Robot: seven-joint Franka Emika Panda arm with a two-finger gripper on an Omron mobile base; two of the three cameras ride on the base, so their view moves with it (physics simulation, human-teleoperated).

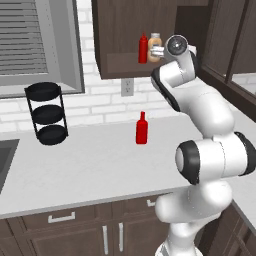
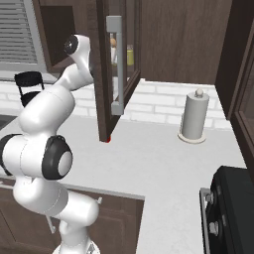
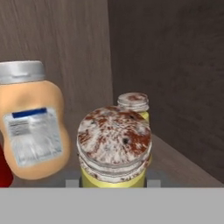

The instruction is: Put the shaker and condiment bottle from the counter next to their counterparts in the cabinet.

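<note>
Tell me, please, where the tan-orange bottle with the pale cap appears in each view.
Left base view: the tan-orange bottle stands on the cabinet shelf, upper centre, right of a red bottle.
Right base view: upper centre, faint through the glass door, partly behind its handle.
Hand view: far left, label facing the camera.
Shared landmark: the dark brown cabinet.

shaker (image 3: 114, 151): base cut off | red bottle (image 3: 4, 168): mostly cropped

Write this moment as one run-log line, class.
hand: shut on shaker | place: cabinet, beside tan-orange bottle and yellow-green shaker | condiment bottle: upright on counter
</note>
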